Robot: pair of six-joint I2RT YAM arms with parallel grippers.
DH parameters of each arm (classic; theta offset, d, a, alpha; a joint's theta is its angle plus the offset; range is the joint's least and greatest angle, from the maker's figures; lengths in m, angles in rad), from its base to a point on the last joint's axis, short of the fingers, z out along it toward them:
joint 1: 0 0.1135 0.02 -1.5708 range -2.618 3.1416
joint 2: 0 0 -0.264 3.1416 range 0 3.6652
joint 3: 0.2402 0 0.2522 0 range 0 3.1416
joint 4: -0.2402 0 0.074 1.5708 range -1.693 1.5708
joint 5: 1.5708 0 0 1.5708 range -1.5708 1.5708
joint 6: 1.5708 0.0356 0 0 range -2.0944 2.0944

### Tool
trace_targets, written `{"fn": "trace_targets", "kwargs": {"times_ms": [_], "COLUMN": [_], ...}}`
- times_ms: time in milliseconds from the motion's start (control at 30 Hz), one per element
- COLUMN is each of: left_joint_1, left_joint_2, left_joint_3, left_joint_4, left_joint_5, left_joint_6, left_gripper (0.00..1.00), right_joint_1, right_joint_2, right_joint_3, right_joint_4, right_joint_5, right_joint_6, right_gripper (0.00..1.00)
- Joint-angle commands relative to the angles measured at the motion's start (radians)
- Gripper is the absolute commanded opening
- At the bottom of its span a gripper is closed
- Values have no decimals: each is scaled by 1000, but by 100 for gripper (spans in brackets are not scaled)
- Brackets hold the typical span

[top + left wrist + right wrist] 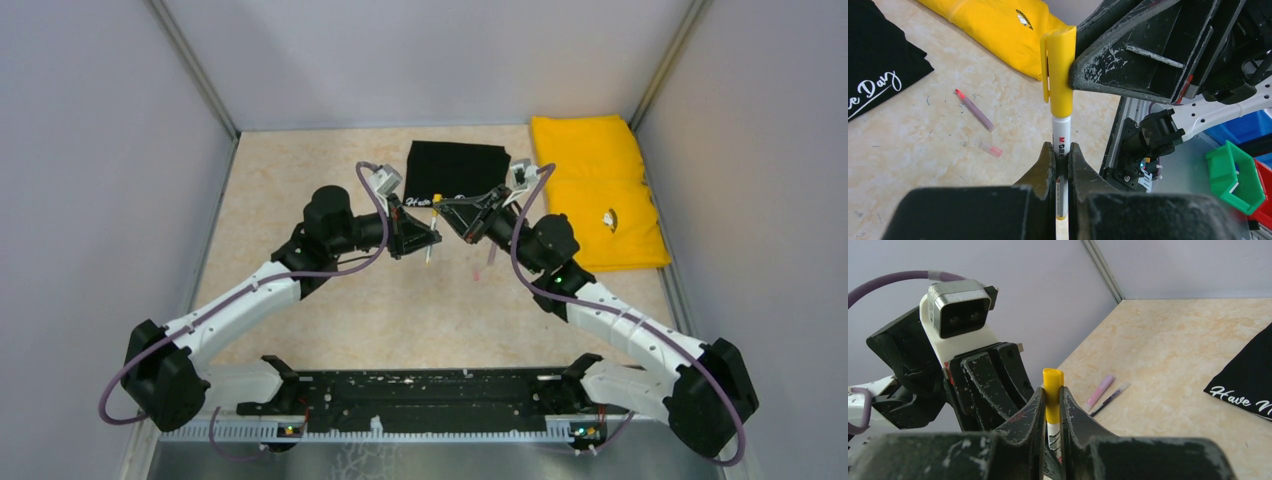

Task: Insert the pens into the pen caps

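Note:
A yellow-and-white pen [1062,131] stands upright between both grippers, above the table. My left gripper [1062,149] is shut on its white barrel. An orange-yellow cap [1060,70] sits on the pen's top end. My right gripper [1052,390] is shut on that cap [1053,377]. In the top view the two grippers, left [418,238] and right [452,212], meet at mid-table. A purple-pink pen with a red tip [975,111] and a short pinkish piece [990,149] lie on the table. In the right wrist view a pale pink pen [1100,391] and a thin dark pen [1110,399] lie side by side.
A black cloth [455,170] with white lettering lies at the back centre. A yellow cloth [598,190] lies at the back right. Grey walls close in the table on three sides. A black rail [420,395] runs along the near edge. A green bin [1235,172] stands off the table.

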Motion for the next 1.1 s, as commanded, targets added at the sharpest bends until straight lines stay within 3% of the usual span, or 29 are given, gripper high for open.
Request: {"fn": "trace_targets", "kwargs": {"times_ms": [0, 200, 433, 800, 1067], "left_joint_1": [-3, -2, -2, -3, -3], "left_joint_2": [3, 3, -10, -17, -7], "left_joint_3": [36, 49, 25, 16, 13], "left_joint_4": [103, 103, 77, 6, 2], "left_joint_5": [-13, -34, -30, -32, -6], "left_joint_6": [-22, -16, 9, 49, 52], "left_gripper": [0, 0, 0, 0, 0], "right_joint_1": [-7, -7, -7, -7, -7], "right_joint_2": [19, 19, -32, -32, 27], "right_joint_3": [-31, -45, -7, 145, 226], "right_joint_4": [16, -13, -52, -164, -247], "right_joint_5": [-65, -87, 2, 66, 57], "right_joint_6": [-44, -71, -62, -78, -82], "right_gripper": [0, 1, 31, 58, 59]}}
